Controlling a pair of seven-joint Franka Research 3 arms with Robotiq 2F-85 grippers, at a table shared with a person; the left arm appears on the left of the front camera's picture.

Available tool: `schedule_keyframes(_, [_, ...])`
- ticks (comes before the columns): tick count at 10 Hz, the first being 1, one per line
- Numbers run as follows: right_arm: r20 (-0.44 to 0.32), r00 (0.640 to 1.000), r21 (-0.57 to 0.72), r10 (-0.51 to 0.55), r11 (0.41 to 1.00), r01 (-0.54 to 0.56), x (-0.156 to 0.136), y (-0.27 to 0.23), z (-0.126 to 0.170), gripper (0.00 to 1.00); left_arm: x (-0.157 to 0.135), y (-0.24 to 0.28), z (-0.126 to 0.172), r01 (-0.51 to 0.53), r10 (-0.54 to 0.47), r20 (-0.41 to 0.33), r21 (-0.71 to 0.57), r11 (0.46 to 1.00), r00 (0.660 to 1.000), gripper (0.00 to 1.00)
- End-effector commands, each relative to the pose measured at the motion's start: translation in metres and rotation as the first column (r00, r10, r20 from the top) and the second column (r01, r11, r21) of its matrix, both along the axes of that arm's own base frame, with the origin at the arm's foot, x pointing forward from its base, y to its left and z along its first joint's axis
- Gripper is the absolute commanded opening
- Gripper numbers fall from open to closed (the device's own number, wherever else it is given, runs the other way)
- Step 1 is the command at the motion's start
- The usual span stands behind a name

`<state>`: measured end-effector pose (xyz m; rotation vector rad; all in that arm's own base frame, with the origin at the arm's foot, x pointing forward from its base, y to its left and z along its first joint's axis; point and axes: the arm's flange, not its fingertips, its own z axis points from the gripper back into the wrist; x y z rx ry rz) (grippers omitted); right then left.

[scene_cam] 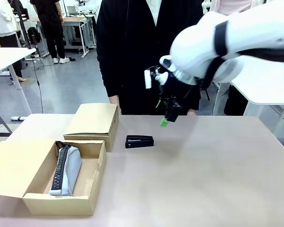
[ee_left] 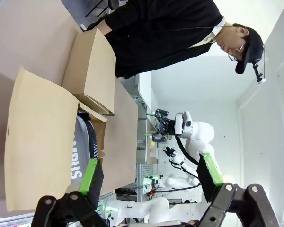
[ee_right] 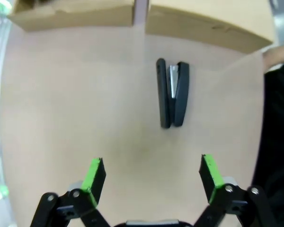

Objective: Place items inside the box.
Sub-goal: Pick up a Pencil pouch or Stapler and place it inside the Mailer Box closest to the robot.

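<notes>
— Stapler [scene_cam: 139, 141]: position?
— On the counter [scene_cam: 203, 179], shut, lying free. It sits just right of the closed box [scene_cam: 92, 120] and near the open box [scene_cam: 61, 204]. Not in yet.
— What is in?
— One grey pencil case [scene_cam: 66, 170], lengthwise, toward the left of the open box, with free floor to its right. The left wrist view shows the same case [ee_left: 80, 158], print showing, beside the box's spread flap [ee_left: 38, 142].
— Right fingers?
— Right fingers [scene_cam: 164, 122] hang above the counter, behind and right of the stapler, apart from it. They are spread wide with nothing between. In the right wrist view the stapler [ee_right: 173, 94] lies ahead of the pads [ee_right: 95, 172], roughly centred, long axis pointing away.
— Left fingers?
— Left fingers [ee_left: 91, 177] are spread too, and empty, off by the open box.
— Progress?
— My judgement: one item placed, one stapler left on the counter. I cannot tell whether the person will hand over more.
— Next step?
— Probably descend, pinch the stapler across its narrow sides, and carry it left to the free half of the box.
</notes>
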<state>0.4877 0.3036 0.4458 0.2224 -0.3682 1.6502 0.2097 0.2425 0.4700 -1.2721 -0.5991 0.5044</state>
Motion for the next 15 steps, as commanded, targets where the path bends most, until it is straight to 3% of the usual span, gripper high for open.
schedule_keyframes(1, [0.035,0.998,-0.063,0.057,0.996,-0.055,0.025,0.030,-0.027,1.00,0.000,0.000,0.002,0.002,-0.002,0.030,-0.005,1.000,1.000,1.00])
schedule_keyframes(3, [-0.023,0.996,-0.076,0.091,0.993,-0.092,0.028,0.054,-0.050,1.00,0.000,0.000,0.002,0.002,-0.002,0.030,-0.005,1.000,1.000,1.00])
schedule_keyframes(5, [-0.003,0.997,-0.043,0.073,0.996,-0.074,0.017,0.037,-0.041,1.00,0.000,0.000,0.002,0.002,-0.002,0.030,-0.005,1.000,1.000,1.00])
schedule_keyframes(6, [-0.026,0.994,-0.049,0.102,0.993,-0.104,0.021,0.053,-0.062,1.00,0.000,0.000,0.002,0.002,-0.002,0.030,-0.005,1.000,1.000,1.00])
schedule_keyframes(7, [-0.057,0.998,-0.199,0.031,0.979,-0.042,0.030,0.071,-0.072,1.00,0.000,0.000,0.002,0.002,-0.002,0.030,-0.005,1.000,1.000,1.00])
schedule_keyframes(9, [-0.179,0.982,-0.192,0.065,0.976,-0.099,0.051,0.097,-0.106,1.00,0.000,0.000,0.002,0.002,-0.002,0.030,-0.005,1.000,1.000,1.00])
schedule_keyframes(12, [-0.160,0.986,-0.259,-0.040,0.966,-0.003,0.060,0.106,-0.126,1.00,0.000,0.000,0.002,0.002,-0.002,0.030,-0.005,1.000,1.000,1.00])
schedule_keyframes(15, [-0.172,0.984,-0.299,-0.045,0.954,-0.008,0.065,0.120,-0.148,1.00,0.000,0.000,0.002,0.002,-0.002,0.030,-0.005,1.000,1.000,1.00])
